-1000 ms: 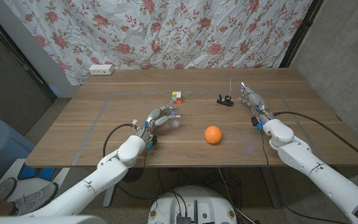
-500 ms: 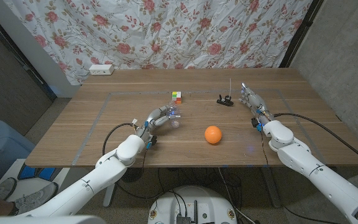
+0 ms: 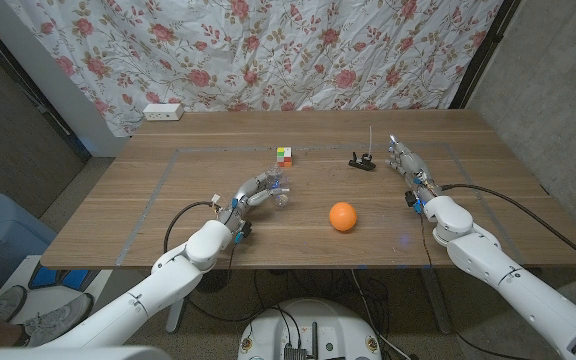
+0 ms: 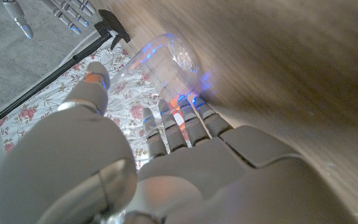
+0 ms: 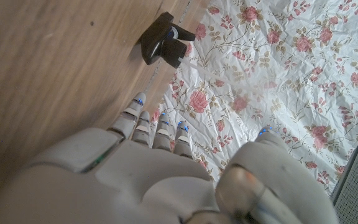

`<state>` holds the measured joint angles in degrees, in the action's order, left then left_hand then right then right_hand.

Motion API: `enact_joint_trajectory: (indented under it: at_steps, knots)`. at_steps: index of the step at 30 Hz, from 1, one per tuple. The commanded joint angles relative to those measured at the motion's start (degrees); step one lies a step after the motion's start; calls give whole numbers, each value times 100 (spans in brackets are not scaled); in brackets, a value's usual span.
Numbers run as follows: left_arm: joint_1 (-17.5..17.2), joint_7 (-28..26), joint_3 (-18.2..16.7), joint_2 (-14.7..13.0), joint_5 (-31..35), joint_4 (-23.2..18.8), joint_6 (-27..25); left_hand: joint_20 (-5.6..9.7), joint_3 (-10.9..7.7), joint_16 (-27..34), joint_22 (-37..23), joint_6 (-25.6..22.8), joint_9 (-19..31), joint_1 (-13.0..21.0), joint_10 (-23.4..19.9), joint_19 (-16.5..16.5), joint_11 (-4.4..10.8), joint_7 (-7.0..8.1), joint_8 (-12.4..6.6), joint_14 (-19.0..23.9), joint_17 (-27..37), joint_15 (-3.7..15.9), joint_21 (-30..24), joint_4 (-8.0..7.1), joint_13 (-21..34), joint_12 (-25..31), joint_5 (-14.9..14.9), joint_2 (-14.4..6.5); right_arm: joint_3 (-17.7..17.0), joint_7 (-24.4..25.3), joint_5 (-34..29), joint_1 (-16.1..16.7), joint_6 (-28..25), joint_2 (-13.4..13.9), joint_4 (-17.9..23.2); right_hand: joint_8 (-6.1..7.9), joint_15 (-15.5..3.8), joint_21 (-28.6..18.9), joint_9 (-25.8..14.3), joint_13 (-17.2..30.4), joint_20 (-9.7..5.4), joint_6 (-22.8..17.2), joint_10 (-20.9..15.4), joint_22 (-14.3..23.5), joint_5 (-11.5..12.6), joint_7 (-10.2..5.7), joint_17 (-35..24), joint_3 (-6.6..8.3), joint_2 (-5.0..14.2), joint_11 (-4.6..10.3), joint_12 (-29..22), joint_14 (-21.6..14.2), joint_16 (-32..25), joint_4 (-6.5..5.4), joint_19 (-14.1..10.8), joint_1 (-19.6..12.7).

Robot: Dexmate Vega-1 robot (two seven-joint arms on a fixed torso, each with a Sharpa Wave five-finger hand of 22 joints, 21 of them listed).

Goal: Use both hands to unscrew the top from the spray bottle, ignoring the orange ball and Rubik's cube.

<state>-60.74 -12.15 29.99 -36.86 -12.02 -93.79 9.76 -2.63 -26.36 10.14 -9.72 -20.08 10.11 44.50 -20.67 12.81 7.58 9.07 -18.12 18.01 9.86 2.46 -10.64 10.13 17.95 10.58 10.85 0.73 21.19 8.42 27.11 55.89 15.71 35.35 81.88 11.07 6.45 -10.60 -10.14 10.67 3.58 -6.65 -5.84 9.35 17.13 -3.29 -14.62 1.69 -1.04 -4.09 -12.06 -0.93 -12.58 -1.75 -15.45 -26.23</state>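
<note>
Clear spray bottle body (image 3: pixel 280 191) stands upright near bench (image 3: pixel 128 210) centre, w/ the left hand (image 3: pixel 255 193) reaching to it from 7 o'clock; fingers (image 3: pixel 264 183) extend along the bottle's near side and touch it. In the left wrist view the bottle (image 4: pixel 169 59) sits just past the fingertips (image 4: pixel 188 109), thumb (image 4: pixel 92 84) apart on the other side (whether it's actually gripped or just touched I cannot tell).

The black spray top (image 3: pixel 360 160), w/ its thin white dip tube sticking up, is off the bottle and sits well apart at the bottle's 2 o'clock. Right hand (image 3: pixel 409 168) is just beside it at the top's 3 o'clock, fingers straight and spread, holding nothing. Right wrist view: spray top (image 5: pixel 164 41) on the wood beyond the outstretched fingers (image 5: pixel 157 127), not touching.

Orange ball (image 3: pixel 342 216) is at 4 o'clock from the bottle, between the two hands. Rubik's cube (image 3: pixel 285 155) is at the bottle's 12 o'clock, near. White power strip (image 3: pixel 163 112) at the bench's far-left edge, under the floral curtain (image 3: pixel 298 50).
</note>
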Motion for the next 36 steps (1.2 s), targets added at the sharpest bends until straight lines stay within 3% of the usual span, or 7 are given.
enact_joint_trajectory:
  at_steps: [1,13,19,20,23,26,36]
  knots:
    - [-87,55,-38,-105,-58,-72,-26,34,76,-15,-17,203,10,47,178,-40,-12,-146,204,-170,6,275,-19,0,-131,-5,50,158,-18,49,-20,43,42,-13,24,26,48,-20,-18,9,25,-59,-27,15,-4,5,-12,4,-37,-11,6,0,-19,34,-32,20]
    - [-130,114,-106,-211,-86,-96,63,103,183,-57,-7,622,-1,151,643,-242,-127,-326,592,-733,-2,196,25,-10,-420,-36,21,345,-26,132,-64,110,67,-25,89,18,69,-16,-19,11,37,-68,-29,16,-20,-10,10,0,-36,-5,20,0,-8,54,-36,12]
    - [-124,264,-123,-277,-169,-78,91,213,273,-78,2,933,6,198,1025,-545,-224,-384,721,-1336,-10,95,56,-40,-608,-39,-31,439,-21,185,-99,139,61,-34,132,13,82,-14,-20,12,36,-67,-24,16,-26,-13,19,-1,-34,-3,27,-7,-7,61,-36,12]
    - [-127,270,-128,-278,-173,-64,119,261,297,-61,4,1084,5,204,1146,-649,-147,-427,756,-1435,-11,62,65,-46,-644,-45,-40,458,-23,202,-104,149,52,-32,148,13,84,-14,-20,12,38,-69,-27,16,-28,-14,21,-2,-33,1,28,-7,-7,63,-35,12]
    - [-141,303,-148,-302,-200,-47,166,300,327,-66,9,1270,5,206,1348,-829,-150,-464,773,-1645,-13,45,77,-61,-686,-53,-49,462,-29,240,-117,180,32,-25,195,8,80,-13,-20,12,42,-64,-25,16,-32,-11,25,-3,-28,-6,32,-1,-3,66,-36,15]
    - [-156,340,-173,-331,-243,-46,176,317,375,-55,11,1457,3,178,1588,-1028,-283,-527,769,-1858,-13,-3,77,-82,-721,-50,-61,465,-34,277,-126,206,10,-25,238,7,91,-11,-20,12,44,-67,-25,16,-36,-14,29,-4,-26,-5,34,-1,-1,67,-33,17]
    - [-115,809,-235,-472,-542,19,395,404,553,-55,10,1848,-2,-87,2041,-1581,-441,-697,776,-2357,-9,-163,95,-162,-753,-44,-95,540,-67,254,-89,295,56,-4,342,-24,135,25,-20,14,99,-13,61,17,-65,-53,38,-41,-31,-38,79,94,36,48,68,99]
